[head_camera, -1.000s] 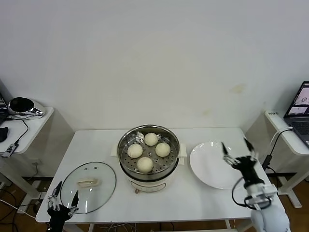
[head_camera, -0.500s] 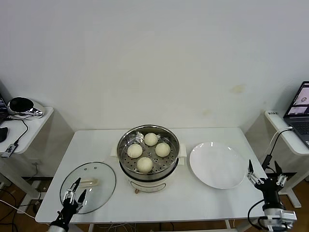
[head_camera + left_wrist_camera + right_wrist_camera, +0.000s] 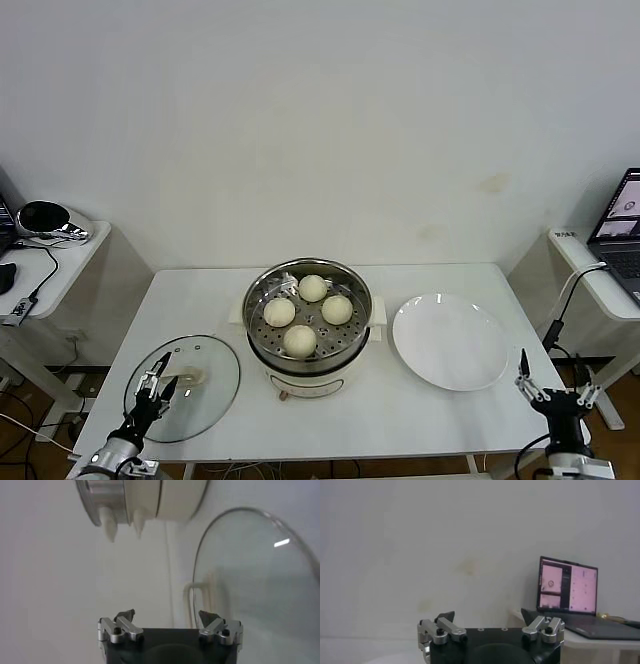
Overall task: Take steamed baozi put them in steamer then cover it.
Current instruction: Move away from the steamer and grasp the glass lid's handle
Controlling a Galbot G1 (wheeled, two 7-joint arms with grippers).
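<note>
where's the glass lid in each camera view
Head view: the glass lid lies flat on the table, left of the steamer, with the left gripper over its near edge.
Left wrist view: the lid fills the side beyond the open left gripper, its cream bar handle just ahead.
Right wrist view: not in it.
Shared landmark: the steamer's pot base, next to the lid in head and left wrist views.

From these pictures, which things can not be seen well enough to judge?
- Cover handle, head view: partly hidden behind the left gripper.
- Steamer, left wrist view: cut by the picture edge, baozi unseen there.
- Plate, right wrist view: only a blurred edge.
- Laptop, head view: cut off; screen text too small.
</note>
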